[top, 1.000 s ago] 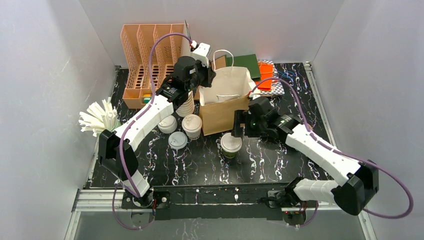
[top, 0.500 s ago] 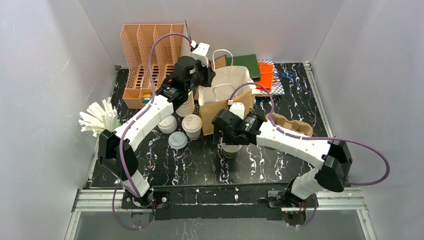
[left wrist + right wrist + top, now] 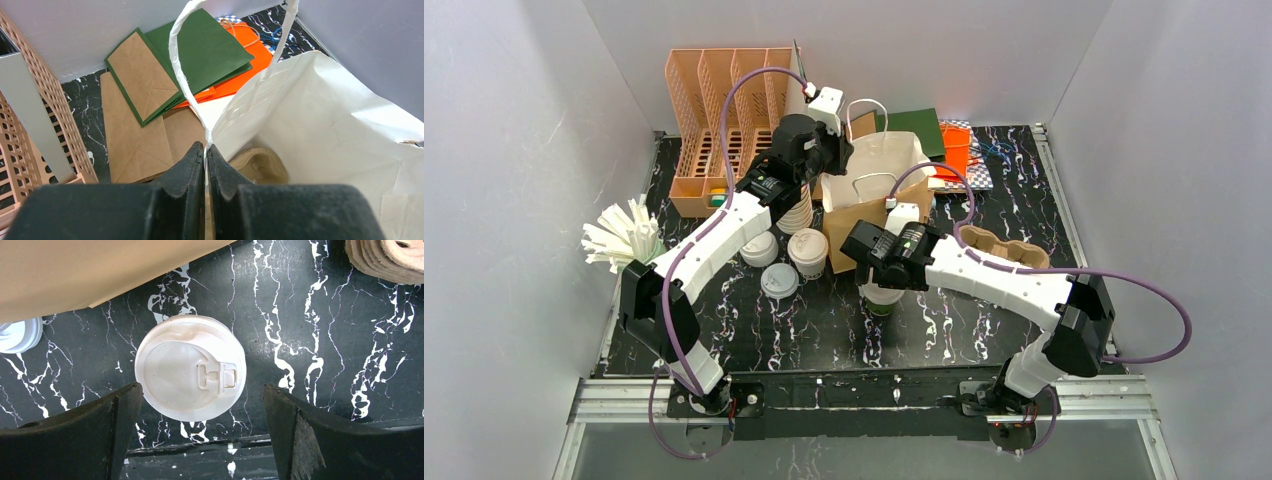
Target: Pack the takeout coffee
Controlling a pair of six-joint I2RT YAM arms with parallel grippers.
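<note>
Now the right gripper (image 3: 200, 410) has swung left over the lidded coffee cup (image 3: 190, 367) just near of the paper bag (image 3: 874, 215), fingers wide and empty; the left gripper (image 3: 206, 152) pinches the bag's handle. A grasp looks next.

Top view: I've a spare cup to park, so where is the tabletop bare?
Bare: the near strip of table, between its front edge and the green cup; and the far right corner beyond the cup carriers. Crowded: left of centre, where white cup, loose lids and paper bag cluster.
</note>
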